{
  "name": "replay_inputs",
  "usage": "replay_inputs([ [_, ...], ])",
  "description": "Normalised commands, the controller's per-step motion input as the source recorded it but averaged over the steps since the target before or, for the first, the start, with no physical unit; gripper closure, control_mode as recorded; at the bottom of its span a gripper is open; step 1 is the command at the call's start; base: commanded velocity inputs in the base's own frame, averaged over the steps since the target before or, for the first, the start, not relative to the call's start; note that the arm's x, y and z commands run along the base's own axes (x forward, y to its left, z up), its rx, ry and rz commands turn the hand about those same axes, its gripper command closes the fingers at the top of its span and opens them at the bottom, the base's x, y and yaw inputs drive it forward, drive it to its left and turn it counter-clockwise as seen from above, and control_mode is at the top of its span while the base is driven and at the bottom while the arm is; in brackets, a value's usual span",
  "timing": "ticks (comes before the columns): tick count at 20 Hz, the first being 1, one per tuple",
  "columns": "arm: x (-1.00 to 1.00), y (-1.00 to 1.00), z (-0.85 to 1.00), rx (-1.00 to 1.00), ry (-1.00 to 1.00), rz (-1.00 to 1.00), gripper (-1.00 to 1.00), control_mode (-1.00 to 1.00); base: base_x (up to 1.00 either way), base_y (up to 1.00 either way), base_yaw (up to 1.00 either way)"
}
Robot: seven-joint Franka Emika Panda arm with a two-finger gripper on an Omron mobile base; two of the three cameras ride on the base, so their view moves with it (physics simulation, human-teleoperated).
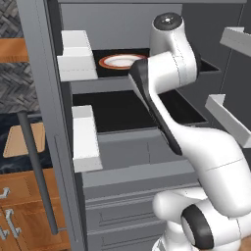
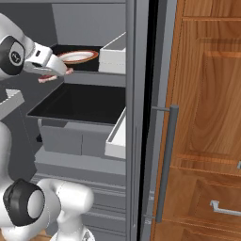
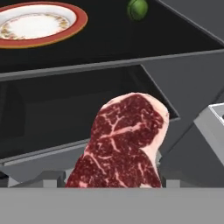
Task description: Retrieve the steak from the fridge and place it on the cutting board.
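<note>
Open fridge [image 1: 49, 98], black shelves showing; arm reaching in at upper-shelf height.
Claw [image 2: 55, 74] is hanging just outside the front edge of the upper shelf, gripping the steak [image 3: 122, 144]; in the hand view the meat is standing up from between the tips, marbled face toward the camera. The orange-rimmed plate [image 3: 37, 22] is sitting on the upper shelf behind it, with a small green ball [image 3: 138, 8] further along the same shelf. The cutting board [image 1: 24, 139] is lying on the dark bench left of the fridge door, well apart from the steak.
</note>
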Motion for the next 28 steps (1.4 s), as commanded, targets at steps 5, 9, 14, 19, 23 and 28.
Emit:
replay_inputs([
  [5,-0.74,0.0,-0.02,0.13,-0.1,0.0,1.0,-1.0,0.0,0.0,0.0],
  [9,-0.58,0.0,0.0,0.11,-0.03,0.0,1.0,-1.0,0.0,0.0,0.0],
  [14,-0.22,0.0,0.0,0.03,0.01,0.0,1.0,-1.0,0.0,0.0,0.0],
  [19,-0.01,0.0,-0.01,0.0,0.07,0.0,1.0,-1.0,0.0,0.0,0.0],
  [23,0.0,0.0,0.0,0.0,0.01,0.0,1.0,-1.0,0.0,0.0,0.0],
  [28,-0.08,0.0,0.0,0.0,0.0,0.0,1.0,-1.0,0.0,0.0,0.0],
])
